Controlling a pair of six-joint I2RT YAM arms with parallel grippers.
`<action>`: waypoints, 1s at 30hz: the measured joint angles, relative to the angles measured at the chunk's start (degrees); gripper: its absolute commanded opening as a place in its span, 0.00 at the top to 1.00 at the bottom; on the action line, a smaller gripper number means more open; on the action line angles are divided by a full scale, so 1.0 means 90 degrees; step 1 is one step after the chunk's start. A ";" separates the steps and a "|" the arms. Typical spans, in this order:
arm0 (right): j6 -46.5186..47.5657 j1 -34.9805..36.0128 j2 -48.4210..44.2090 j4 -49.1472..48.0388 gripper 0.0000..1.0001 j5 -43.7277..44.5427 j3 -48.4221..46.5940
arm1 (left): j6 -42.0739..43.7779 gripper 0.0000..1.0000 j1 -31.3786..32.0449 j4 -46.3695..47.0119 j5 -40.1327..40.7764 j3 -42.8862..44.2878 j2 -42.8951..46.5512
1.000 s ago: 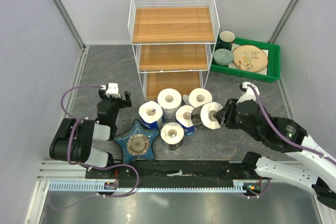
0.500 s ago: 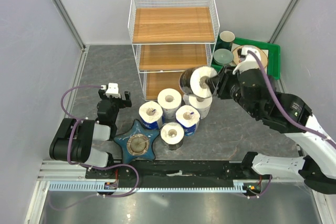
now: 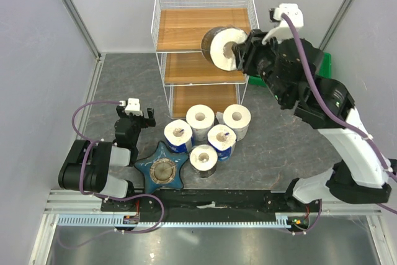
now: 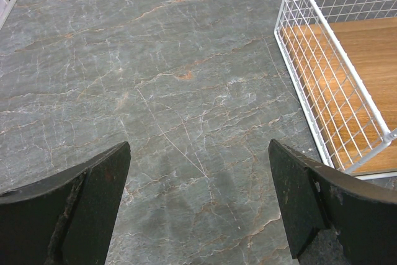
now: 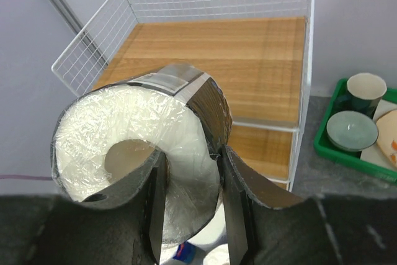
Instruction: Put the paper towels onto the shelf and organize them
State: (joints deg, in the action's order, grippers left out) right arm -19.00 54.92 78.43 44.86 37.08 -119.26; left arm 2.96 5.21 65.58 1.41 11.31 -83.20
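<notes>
My right gripper (image 3: 240, 53) is shut on a black-wrapped paper towel roll (image 3: 222, 46), one finger in its core and one outside, and holds it high at the right front of the white wire shelf (image 3: 205, 29), above the top wooden tier. In the right wrist view the roll (image 5: 136, 153) fills the lower left between my fingers (image 5: 189, 172), with the shelf's top tier (image 5: 229, 60) behind it. Several more rolls (image 3: 200, 116) stand on the table in front of the shelf. My left gripper (image 3: 135, 113) is open and empty, low over the table (image 4: 195, 175).
A blue star-shaped dish (image 3: 162, 169) lies left of the rolls. A green tray (image 3: 325, 66) with cups and a plate stands right of the shelf, partly hidden by my right arm. The shelf's lower corner (image 4: 347, 116) shows in the left wrist view.
My right gripper has lifted the black-wrapped roll from table level up and back to the shelf's top tier height. The left arm has not moved.
</notes>
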 measured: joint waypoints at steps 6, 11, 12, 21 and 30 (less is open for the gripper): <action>0.0789 -0.0007 0.0845 -0.0163 0.78 0.0340 -0.0945 | 0.0002 0.01 0.0000 0.0000 0.0000 0.0000 0.0000; 0.1316 -0.0138 0.0993 -0.0546 0.79 0.0580 -0.1047 | 0.0000 0.01 0.0000 0.0000 0.0000 0.0000 0.0000; 0.1392 -0.0204 0.1010 -0.0631 0.78 0.0612 -0.1056 | 0.0002 0.00 0.0000 0.0000 0.0000 0.0000 0.0000; 0.1821 -0.0814 0.1355 -0.1139 0.77 0.0755 -0.1260 | 0.0000 0.00 0.0000 0.0000 0.0000 0.0000 0.0000; 0.1719 -0.1537 0.1715 -0.1217 0.78 0.0274 -0.1265 | 0.0000 0.00 0.0000 0.0000 0.0000 0.0000 0.0000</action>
State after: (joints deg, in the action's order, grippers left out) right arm -3.53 41.08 93.86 33.91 39.55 -130.65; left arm 2.96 5.21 65.58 1.41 11.31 -83.20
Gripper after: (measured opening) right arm 0.432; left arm 0.993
